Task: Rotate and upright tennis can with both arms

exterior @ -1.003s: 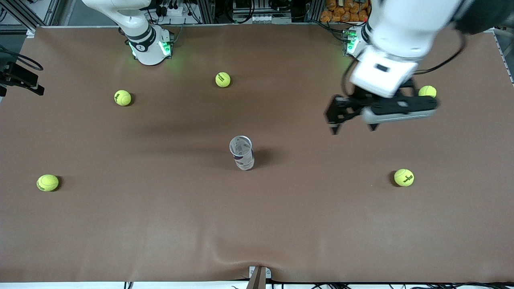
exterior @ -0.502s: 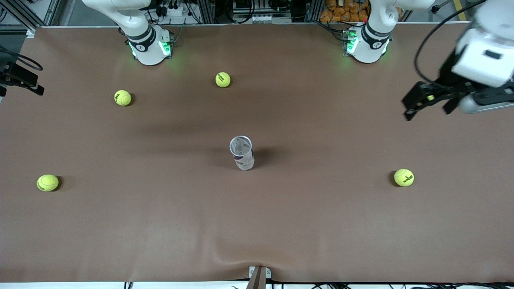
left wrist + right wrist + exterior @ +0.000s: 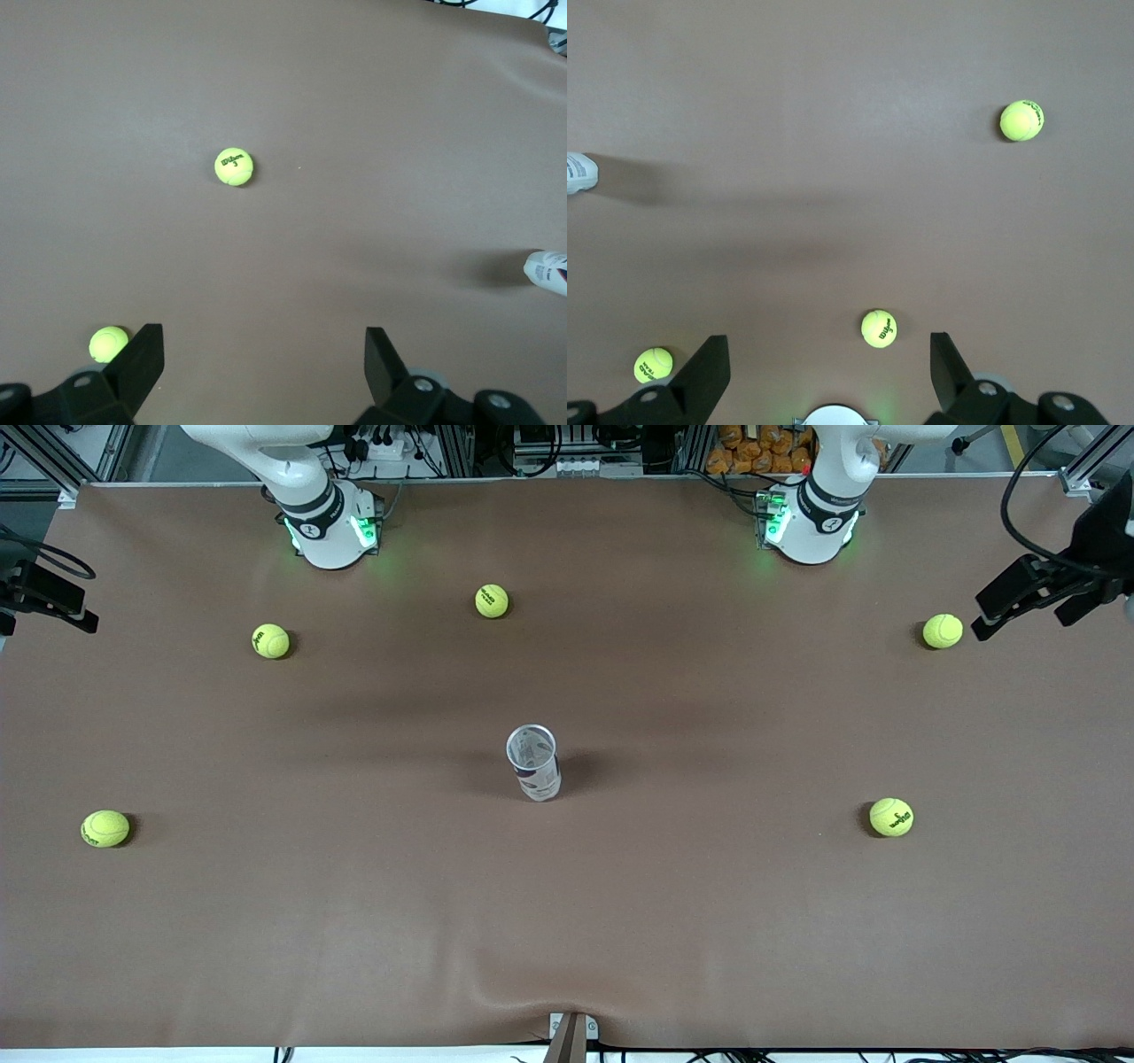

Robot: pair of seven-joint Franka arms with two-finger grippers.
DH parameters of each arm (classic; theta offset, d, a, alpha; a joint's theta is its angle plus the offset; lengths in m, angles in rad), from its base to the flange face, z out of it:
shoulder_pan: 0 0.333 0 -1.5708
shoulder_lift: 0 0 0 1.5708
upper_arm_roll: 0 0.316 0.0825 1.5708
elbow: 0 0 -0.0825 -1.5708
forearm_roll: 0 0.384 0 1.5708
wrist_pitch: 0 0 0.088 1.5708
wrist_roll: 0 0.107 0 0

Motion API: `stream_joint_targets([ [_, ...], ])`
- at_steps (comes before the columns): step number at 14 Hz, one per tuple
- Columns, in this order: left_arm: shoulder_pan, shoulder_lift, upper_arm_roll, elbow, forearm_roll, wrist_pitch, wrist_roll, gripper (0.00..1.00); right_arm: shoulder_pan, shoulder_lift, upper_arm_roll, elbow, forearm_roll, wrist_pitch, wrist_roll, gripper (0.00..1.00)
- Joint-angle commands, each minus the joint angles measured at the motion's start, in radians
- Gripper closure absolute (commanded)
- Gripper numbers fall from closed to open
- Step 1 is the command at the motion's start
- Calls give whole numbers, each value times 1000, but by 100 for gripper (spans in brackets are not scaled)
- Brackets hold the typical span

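1. Now the tennis can [image 3: 533, 763] stands upright near the middle of the brown surface [image 3: 354, 921], its open silvery rim up and its long axis vertical.
2. The left tool [image 3: 1032, 599] hangs over the left arm's end of the surface, just beside a tennis ball [image 3: 942, 631], with its fingers spread wide and nothing between them.
3. The right tool [image 3: 828, 372] is at the far left edge of the front view; its wrist view shows wide, empty fingers high above the surface near the right arm's base [image 3: 330, 530].
4. From the left tool, the can lies toward eight o'clock in the front view, well apart.
5. Judging by the pose, the uprighting looks done; neither arm is close to the can.
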Motion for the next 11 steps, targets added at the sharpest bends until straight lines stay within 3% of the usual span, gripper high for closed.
stream_joint_targets([
  [1, 154, -14, -108, -25, -16, -5, 104, 0, -13, -2, 10, 4, -20, -19, -14, 0],
  [4, 294, -12, -231, -40, -16, -32, 115, 0, -13, -2, 10, 4, -20, -19, -14, 0],
  [11, 298, -21, -258, -74, -14, -89, 118, 0, -11, -2, 10, 4, -20, -19, -14, 0],
])
